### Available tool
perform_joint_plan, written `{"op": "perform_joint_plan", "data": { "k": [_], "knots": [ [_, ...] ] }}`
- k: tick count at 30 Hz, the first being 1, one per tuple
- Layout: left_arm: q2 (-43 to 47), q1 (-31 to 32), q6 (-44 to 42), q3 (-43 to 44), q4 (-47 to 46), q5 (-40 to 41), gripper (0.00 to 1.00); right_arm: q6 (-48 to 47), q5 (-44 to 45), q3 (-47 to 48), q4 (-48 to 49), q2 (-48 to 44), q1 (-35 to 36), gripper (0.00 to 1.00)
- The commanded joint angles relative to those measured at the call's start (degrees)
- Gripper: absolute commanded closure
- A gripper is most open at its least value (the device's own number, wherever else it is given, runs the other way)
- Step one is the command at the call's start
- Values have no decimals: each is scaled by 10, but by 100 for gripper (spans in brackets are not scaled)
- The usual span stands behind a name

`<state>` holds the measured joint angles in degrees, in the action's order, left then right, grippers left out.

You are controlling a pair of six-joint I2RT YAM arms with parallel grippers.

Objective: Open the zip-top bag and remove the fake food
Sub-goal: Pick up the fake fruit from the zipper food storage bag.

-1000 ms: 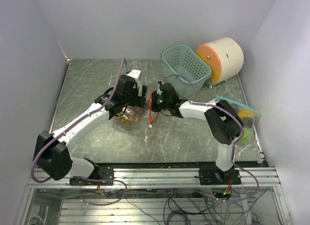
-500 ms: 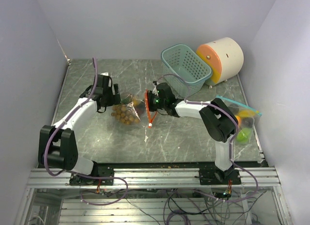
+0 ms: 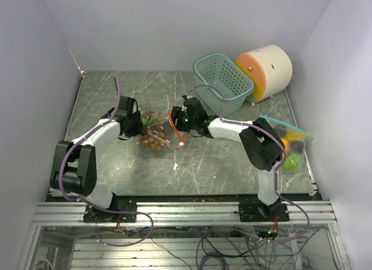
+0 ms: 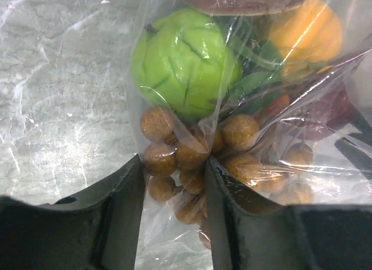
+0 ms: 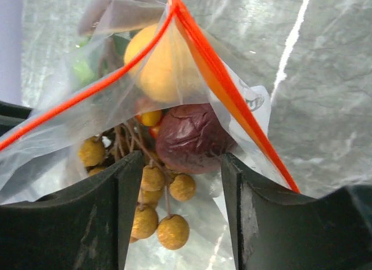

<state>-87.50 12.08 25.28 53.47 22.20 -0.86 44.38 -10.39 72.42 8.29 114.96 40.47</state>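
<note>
The zip-top bag (image 3: 156, 133) lies in the middle of the table (image 3: 221, 159), with one tool at each end, which suits pulling or steadying it from both sides. All the fake food (image 4: 183, 60) is inside the film and nothing lies loose beside it.

The left tool (image 4: 174, 165) comes in from the left, at the end away from the zip. Its fingers straddle a bulge of bag full of brown balls (image 4: 192, 153). The film touches both of them, but I cannot tell whether they pinch it yet. A hold there would probably anchor the bag.

The right tool (image 5: 174, 159) sits at the right end, by the orange zip strip (image 5: 215, 89). Its two tracks run apart, so the mouth looks at least partly open. This tool's fingers are spread around a dark purple fruit (image 5: 192, 136) without gripping it, likely lining up to reach in.
</note>
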Motion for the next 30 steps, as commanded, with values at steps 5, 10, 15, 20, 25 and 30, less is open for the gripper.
{"op": "perform_joint_plan", "data": {
  "k": [5, 10, 15, 20, 25, 30],
  "knots": [
    [-1, -3, -9, -11, -10, -35, 72, -52, 57, 26, -41, 42, 4, 37],
    [-13, -3, -10, -7, -16, -55, 93, -63, 43, 60, -45, 73, 4, 37],
    [-13, -3, -10, -1, -9, -44, 93, -61, 46, 57, -49, 65, 5, 60],
    [-15, -3, 7, 1, -4, -37, 93, -62, 62, 46, -81, 26, -1, 81],
    [-27, -4, 19, 3, -11, -34, 93, -54, 76, -21, -86, -69, -17, 86],
    [-20, -4, 24, -7, -25, -32, 93, -38, 58, -117, -59, -181, -58, 87]
  ]
}}
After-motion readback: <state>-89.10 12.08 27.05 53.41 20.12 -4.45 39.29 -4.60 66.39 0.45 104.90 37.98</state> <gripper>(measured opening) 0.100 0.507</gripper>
